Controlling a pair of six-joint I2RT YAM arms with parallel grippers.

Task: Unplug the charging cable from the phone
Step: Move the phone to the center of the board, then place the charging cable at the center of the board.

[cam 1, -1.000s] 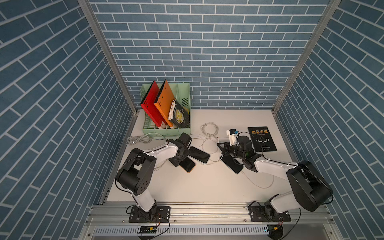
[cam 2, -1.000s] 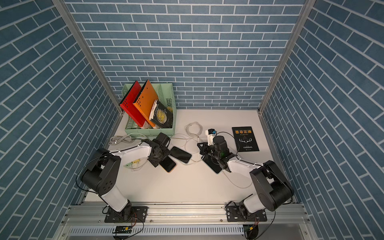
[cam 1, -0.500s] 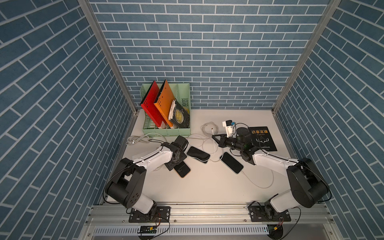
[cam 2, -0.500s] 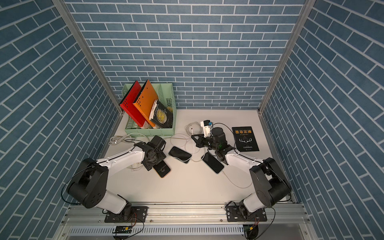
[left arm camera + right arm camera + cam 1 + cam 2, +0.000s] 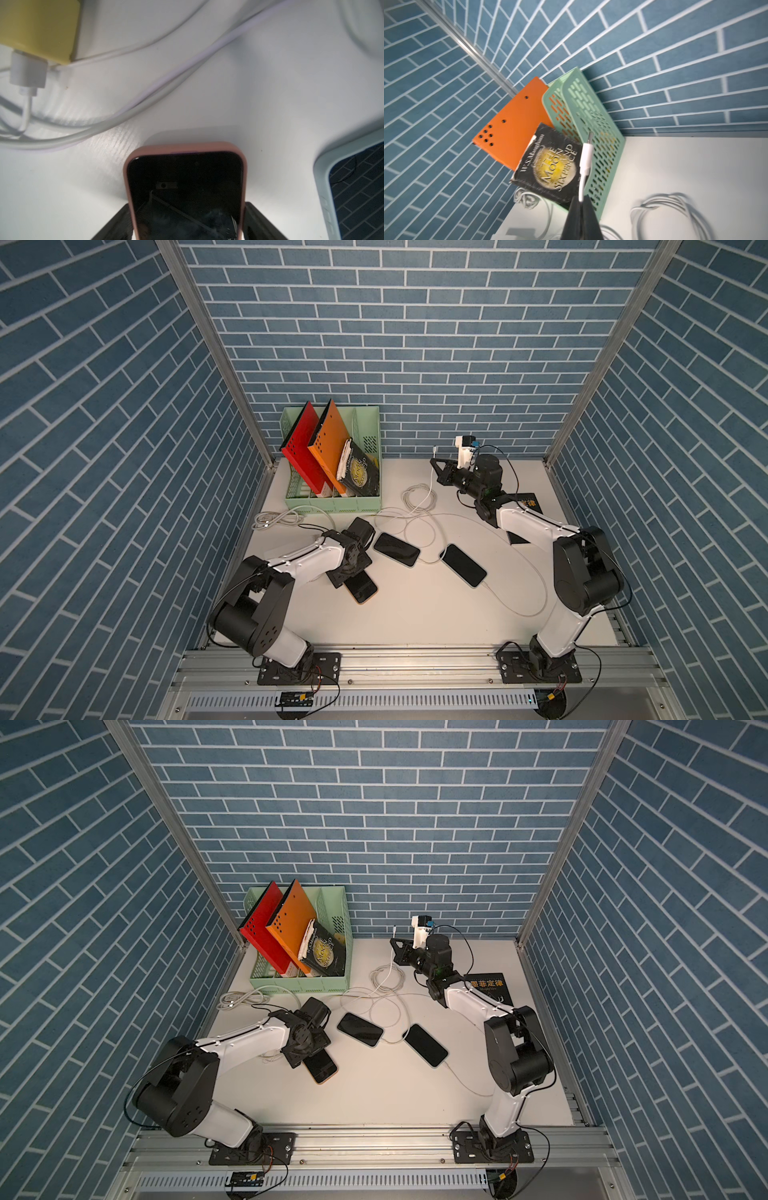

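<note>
In both top views the right gripper (image 5: 434, 462) (image 5: 394, 942) hangs above the table (image 5: 415, 614) toward one o'clock, pinched tight on the white charging cable (image 5: 431, 485), whose plug end pokes free above it. Toward eight o'clock the left gripper (image 5: 351, 577) sits low over the pink-cased phone (image 5: 366, 592).

From the left wrist, its fingers (image 5: 116, 224) stand wide, set against both long edges of that phone (image 5: 185, 187), which lies flat, screen up.

From the right wrist, the closed right gripper (image 5: 580, 200) clamps the cable (image 5: 586, 155) just below its bare plug.
</note>
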